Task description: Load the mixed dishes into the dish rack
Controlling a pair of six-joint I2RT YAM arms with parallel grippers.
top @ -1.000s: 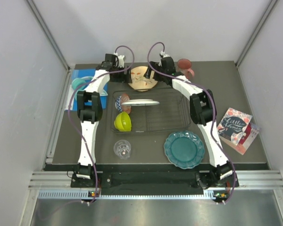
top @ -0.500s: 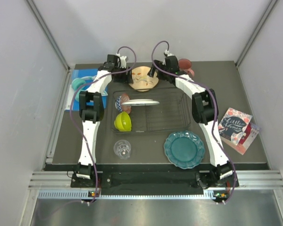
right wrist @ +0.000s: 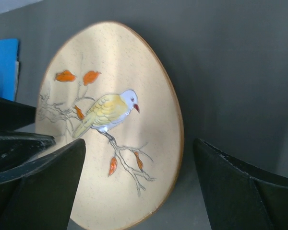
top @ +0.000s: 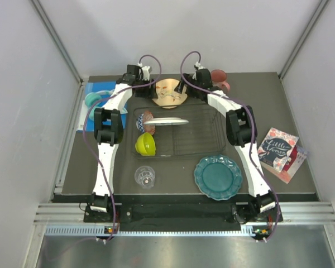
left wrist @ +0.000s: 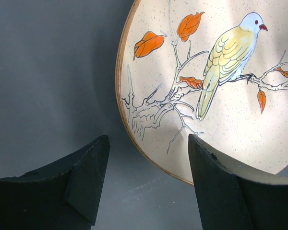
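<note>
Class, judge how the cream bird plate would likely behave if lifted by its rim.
The cream bird plate looks like rigid glazed ceramic: probably stiff, yet breakable if dropped. Its sheen suggests a slippery rim. Shallow and wide, it seems unlikely to roll.

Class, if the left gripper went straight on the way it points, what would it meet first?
The left gripper would probably meet the rim of the bird plate first; depth is unclear.
</note>
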